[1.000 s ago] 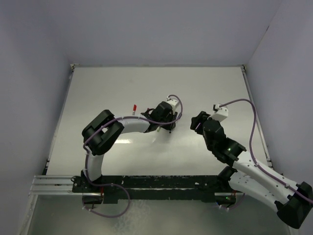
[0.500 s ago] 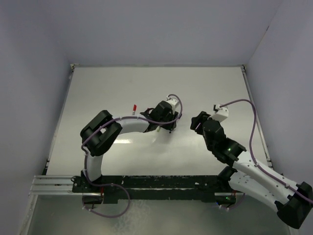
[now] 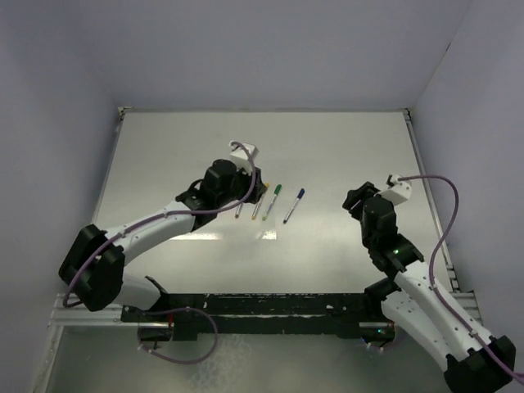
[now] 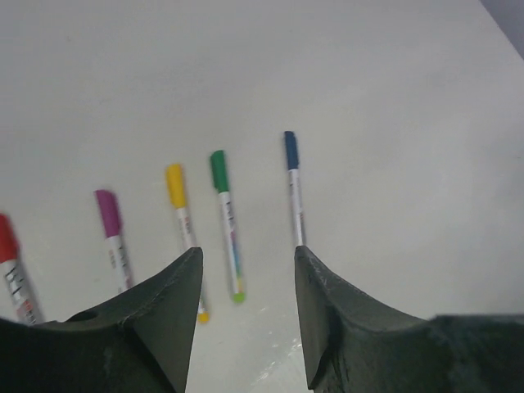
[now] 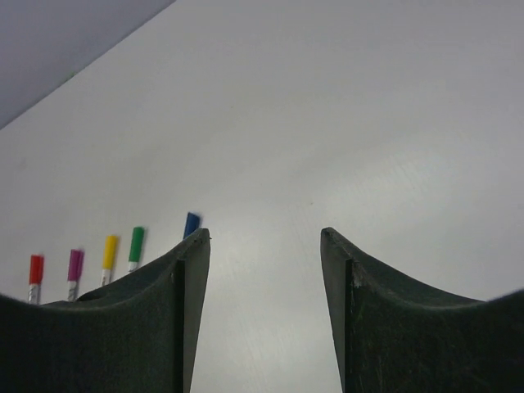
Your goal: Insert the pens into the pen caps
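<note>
I see the left end effector [image 4: 246,255] released and empty over five pens [image 4: 228,237] lying side by side on the counter [image 4: 393,98] (caps [image 4: 218,170] fitted: red, purple, yellow, green, blue). The right end effector [image 5: 264,237] is likewise released, well apart.

On my feed the desk [image 3: 344,155] reads as a smooth, pale sheet with a soft sheen and one bright glare patch. The pens [image 4: 228,233] look like smooth whitish plastic, the pen caps [image 4: 218,170] coloured plastic, faintly glossy. The left end effector [image 4: 247,258] and right end effector [image 5: 264,237] have dark matt fingers, the right ones finely scratched. The near rail [image 3: 86,304] looks like worn black paint.
</note>
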You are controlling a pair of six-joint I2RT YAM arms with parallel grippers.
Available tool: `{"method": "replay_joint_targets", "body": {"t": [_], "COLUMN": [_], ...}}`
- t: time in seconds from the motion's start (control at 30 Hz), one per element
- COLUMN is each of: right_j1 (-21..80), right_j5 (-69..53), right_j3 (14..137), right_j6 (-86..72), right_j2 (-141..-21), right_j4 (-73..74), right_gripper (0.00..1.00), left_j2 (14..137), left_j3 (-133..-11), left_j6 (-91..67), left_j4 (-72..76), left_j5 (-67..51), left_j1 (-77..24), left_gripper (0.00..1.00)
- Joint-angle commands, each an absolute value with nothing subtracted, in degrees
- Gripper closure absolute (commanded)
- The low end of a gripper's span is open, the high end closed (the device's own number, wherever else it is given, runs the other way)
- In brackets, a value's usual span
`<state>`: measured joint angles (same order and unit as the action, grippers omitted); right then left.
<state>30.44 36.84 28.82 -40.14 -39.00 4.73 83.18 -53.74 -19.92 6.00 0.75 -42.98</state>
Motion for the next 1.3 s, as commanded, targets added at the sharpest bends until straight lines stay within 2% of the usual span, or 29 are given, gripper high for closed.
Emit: {"method": "replay_joint_targets", "body": {"t": [0.0, 0.2, 0.4, 0.5, 0.67, 0.73, 0.77, 1.27], "right_j1": [19.4, 8.5, -10.0, -14.8, -15.6, -15.5, -15.5, -15.5], "right_j5": [28.8, 22.9, 5.7, -0.8, -0.3, 0.2, 0.4, 0.5], "right_j3": [28.0, 29.8, 29.1, 28.3, 27.5, 27.2, 27.2, 26.9], "right_j6": [-37.6, -35.6, -38.1, -40.1, -39.8, -39.4, -39.3, -39.2], "right_j2": [-37.5, -40.9, -44.9, -46.7, -46.4, -45.7, -45.3, -44.6], "right_j4": [1.8, -0.7, -6.0, -8.1, -8.8, -8.7, -8.4, -6.7], "right_gripper": [0.41, 0.41, 0.41, 0.41, 0.40, 0.40, 0.39, 0.33], "left_j2": [75.9, 67.6, 60.1, 58.1, 56.0, 54.5, 53.8, 45.4], "left_j3": [-46.8, -41.0, -34.9, -33.9, -33.1, -32.9, -32.7, -29.1], "left_j6": [-19.0, -19.0, -22.2, -21.8, -23.9, -25.3, -25.8, -26.9], "left_j4": [5.3, 2.1, 3.4, 2.9, 0.6, -0.6, -1.0, 1.5], "left_j5": [1.2, 0.1, 1.6, 4.2, 8.3, 10.7, 11.6, 17.0], "left_j1": [-35.9, -26.0, -18.6, -18.4, -18.4, -18.4, -18.4, -18.4], "left_gripper": [0.48, 0.45, 0.41, 0.36, 0.20, 0.03, 0.00, 0.01]}}
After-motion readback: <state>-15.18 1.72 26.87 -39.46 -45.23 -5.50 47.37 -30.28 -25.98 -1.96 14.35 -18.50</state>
